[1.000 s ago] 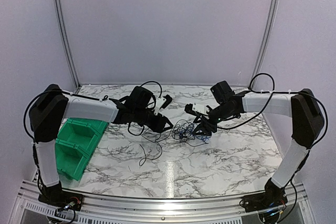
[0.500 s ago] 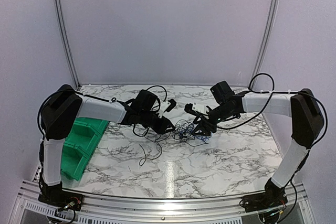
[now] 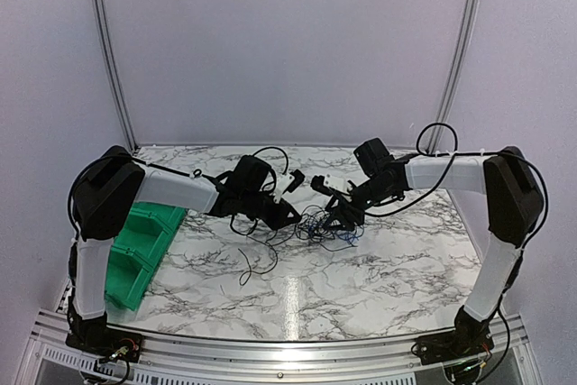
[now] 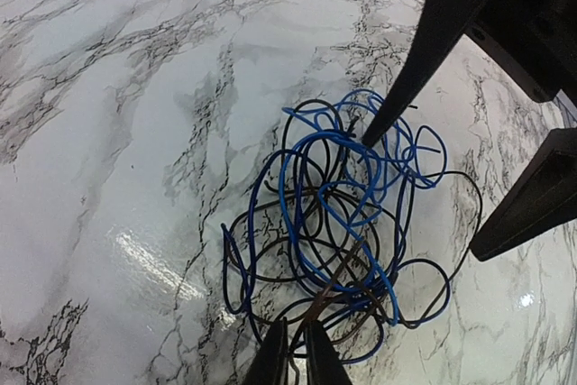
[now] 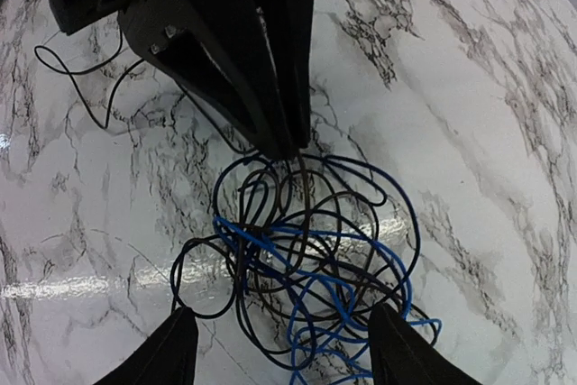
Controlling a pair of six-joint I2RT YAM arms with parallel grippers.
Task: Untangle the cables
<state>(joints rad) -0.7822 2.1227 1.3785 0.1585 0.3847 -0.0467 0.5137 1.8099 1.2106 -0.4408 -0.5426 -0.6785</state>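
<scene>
Cables sit in one knotted clump mid-tabletop, right between the two arms. Left jaws look pressed together on a dark strand at the clump's near edge. Right jaws are spread, with one finger poking into the blue loops opposite. My worry: if left pulls now, the whole wad probably drags along or cinches tighter, since nothing pins it down. That thin strand could also just slip free.

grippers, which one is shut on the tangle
The left gripper is shut, pinching strands at the edge of the cables; the right gripper stands wide open over them.
</scene>
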